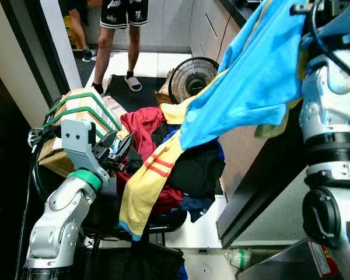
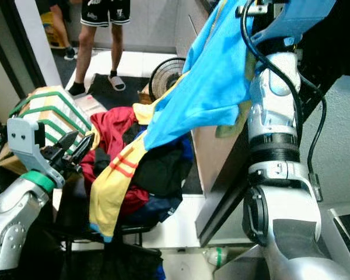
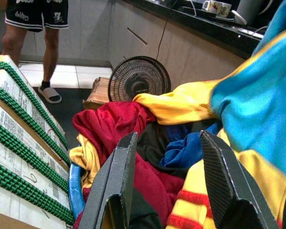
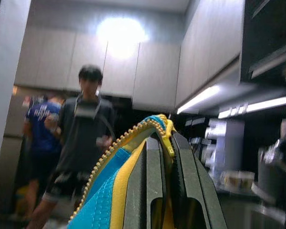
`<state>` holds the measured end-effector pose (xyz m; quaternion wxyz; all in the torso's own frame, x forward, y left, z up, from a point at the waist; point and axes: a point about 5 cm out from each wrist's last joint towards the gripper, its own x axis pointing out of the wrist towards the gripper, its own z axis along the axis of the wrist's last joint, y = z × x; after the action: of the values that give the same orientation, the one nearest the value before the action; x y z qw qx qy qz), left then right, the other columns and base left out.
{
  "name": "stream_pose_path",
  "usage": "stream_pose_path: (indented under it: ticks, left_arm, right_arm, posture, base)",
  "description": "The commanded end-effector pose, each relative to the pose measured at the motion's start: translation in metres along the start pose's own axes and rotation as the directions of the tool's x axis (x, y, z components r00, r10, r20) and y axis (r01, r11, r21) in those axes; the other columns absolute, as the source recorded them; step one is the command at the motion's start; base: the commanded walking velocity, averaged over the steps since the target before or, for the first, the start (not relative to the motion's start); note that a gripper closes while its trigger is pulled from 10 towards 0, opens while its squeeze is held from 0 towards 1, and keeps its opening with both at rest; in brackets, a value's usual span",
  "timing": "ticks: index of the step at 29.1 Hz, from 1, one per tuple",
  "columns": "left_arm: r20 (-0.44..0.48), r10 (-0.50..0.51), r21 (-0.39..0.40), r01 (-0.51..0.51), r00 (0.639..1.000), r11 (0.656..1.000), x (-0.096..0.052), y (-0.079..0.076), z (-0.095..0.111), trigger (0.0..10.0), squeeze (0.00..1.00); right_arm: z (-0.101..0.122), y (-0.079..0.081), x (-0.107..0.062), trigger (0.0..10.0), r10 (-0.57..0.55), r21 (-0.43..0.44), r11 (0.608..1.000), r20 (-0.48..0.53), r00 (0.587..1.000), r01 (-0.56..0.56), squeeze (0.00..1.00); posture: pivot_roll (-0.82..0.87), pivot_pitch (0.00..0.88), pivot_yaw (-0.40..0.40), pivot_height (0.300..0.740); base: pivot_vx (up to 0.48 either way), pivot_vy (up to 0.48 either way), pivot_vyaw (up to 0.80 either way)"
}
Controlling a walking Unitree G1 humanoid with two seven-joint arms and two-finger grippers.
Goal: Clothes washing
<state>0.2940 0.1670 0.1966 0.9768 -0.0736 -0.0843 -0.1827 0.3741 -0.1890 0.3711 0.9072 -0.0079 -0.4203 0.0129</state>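
- The right gripper (image 4: 164, 157) is pinching its two black fingers (image 4: 150, 181) together on the zipped edge of the blue and yellow jacket (image 1: 251, 76); the gold zipper teeth are running up and over the fingertips, so the hold looks like a thin one on the hem alone.
- Below those fingers the jacket is hanging in a long drape, its yellow sleeve with red stripes (image 1: 154, 166) trailing down onto the pile of clothes (image 1: 175, 157) heaped on the chair (image 1: 163, 221).
- To do this lift well, I judge the right arm should be rising straight until the sleeve is hanging free of the pile, with the pinch kept firm, since a slip at the zipper would be dropping the whole garment.
- The left gripper (image 3: 169, 181) is holding its fingers (image 3: 119, 176) apart and empty, with the red garment (image 3: 119, 124) and a blue one just ahead between them, near but not touching as far as I can tell.
- It could be steadying the pile or taking the trailing sleeve; that is a guess.
- Pose: the right arm (image 2: 277, 134) is reaching high, forearm upright, wrist above the head camera's frame; the left arm (image 1: 64, 216) is bent low, forearm angled up toward the pile.
- Beyond the left fingers, a strapped cardboard box (image 1: 84, 114) is sitting beside the clothes, a floor fan (image 1: 191, 79) behind them, and a person's legs (image 1: 119, 46) are standing further back.
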Motion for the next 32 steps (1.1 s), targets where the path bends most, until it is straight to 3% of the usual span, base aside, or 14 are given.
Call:
stream_pose_path:
  ticks: [1,3,4,5,7,8,15,22,23,24,27,29,30,32]
  left_arm:
    - [-0.003,0.007,-0.011,-0.007,1.000,1.000,0.000,0.000,-0.002,10.0,0.00]
    - [-0.009,0.005,-0.016,-0.005,1.000,1.000,0.000,0.000,-0.003,10.0,0.00]
    - [-0.009,0.005,-0.016,-0.005,1.000,1.000,0.000,0.000,-0.003,10.0,0.00]
    - [-0.018,0.001,-0.020,-0.001,1.000,1.000,0.001,-0.001,-0.004,10.0,0.00]
    - [-0.021,-0.001,-0.022,0.000,1.000,1.000,0.001,-0.002,-0.004,10.0,0.00]
    - [-0.030,0.000,-0.019,-0.001,1.000,1.000,0.002,-0.003,-0.005,10.0,0.00]
    - [-0.047,0.005,0.010,-0.004,0.999,1.000,0.002,-0.003,-0.008,10.0,0.00]
    - [-0.055,-0.009,0.016,0.010,0.998,1.000,0.003,-0.006,-0.009,10.0,0.00]
    - [-0.056,-0.017,0.015,0.018,0.998,1.000,0.002,-0.007,-0.010,10.0,0.00]
    - [-0.056,-0.017,0.015,0.018,0.998,1.000,0.002,-0.007,-0.010,10.0,0.00]
    - [-0.061,-0.030,0.014,0.031,0.998,0.999,0.001,-0.009,-0.011,10.0,0.00]
    - [-0.063,-0.031,0.016,0.032,0.998,0.999,0.000,-0.009,-0.011,10.0,0.00]
    - [-0.063,-0.031,0.016,0.032,0.998,0.999,0.000,-0.009,-0.011,10.0,0.00]
    - [-0.065,-0.034,0.016,0.035,0.997,0.999,0.000,-0.009,-0.011,10.0,0.00]
  right_arm:
    - [-0.016,0.004,-0.012,0.0,-0.007,0.057,0.998,-0.074,0.997,0.011,0.00]
    - [-0.040,0.016,-0.031,1.0,0.029,0.119,0.993,-0.200,0.979,-0.005,0.00]
    - [-0.040,0.016,-0.031,1.0,0.029,0.119,0.993,-0.200,0.979,-0.005,0.00]
    - [-0.059,0.025,-0.050,4.4,0.049,0.159,0.987,-0.292,0.955,-0.002,0.00]
    - [-0.064,0.027,-0.055,4.4,0.055,0.171,0.985,-0.318,0.946,0.001,0.00]
    - [-0.069,0.029,-0.061,10.0,0.053,0.187,0.982,-0.344,0.937,0.013,0.00]
    - [-0.071,0.036,-0.082,10.0,0.053,0.315,0.946,-0.388,0.920,0.079,0.00]
    - [-0.078,0.028,-0.091,10.0,0.026,0.344,0.929,-0.431,0.902,0.138,0.00]
    - [-0.077,0.037,-0.095,10.0,0.152,0.523,0.848,-0.400,0.904,0.089,0.00]
    - [-0.077,0.037,-0.095,10.0,0.152,0.523,0.848,-0.400,0.904,0.089,0.00]
    - [-0.059,0.058,-0.115,10.0,0.448,0.831,0.544,-0.171,0.878,-0.116,0.00]
    - [-0.052,0.064,-0.131,10.0,0.543,0.881,0.439,-0.103,0.833,-0.178,0.00]
    - [-0.052,0.064,-0.131,10.0,0.543,0.881,0.439,-0.103,0.833,-0.178,0.00]
    - [-0.044,0.069,-0.142,10.0,0.608,0.919,0.329,-0.030,0.794,-0.217,0.00]
  posture:
    - [0.07,0.000,0.002,0.740]
    - [0.07,0.000,0.005,0.740]
    - [0.07,0.000,0.005,0.740]
    - [0.07,0.000,0.007,0.740]
    - [0.07,0.000,0.007,0.740]
    - [0.07,0.000,0.007,0.740]
    - [0.06,0.003,0.013,0.740]
    - [0.06,0.003,0.011,0.740]
    - [0.06,0.003,0.011,0.740]
    - [0.06,0.003,0.011,0.740]
    - [0.06,0.002,0.009,0.740]
    - [0.06,0.002,0.009,0.740]
    - [0.06,0.002,0.009,0.740]
    - [0.06,0.002,0.009,0.740]
  base:
    - [0.000,0.000,0.00]
    - [0.000,0.000,0.00]
    - [0.000,0.000,0.00]
    - [0.000,0.000,0.00]
    - [0.000,0.000,0.00]
    - [0.000,0.000,0.00]
    - [0.000,0.000,-0.11]
    - [0.000,0.000,-0.80]
    - [0.000,0.000,-0.80]
    - [0.000,0.000,-0.80]
    - [0.000,0.000,-0.80]
    - [0.000,0.000,-0.80]
    - [0.000,0.000,-0.80]
    - [0.000,0.000,-0.80]
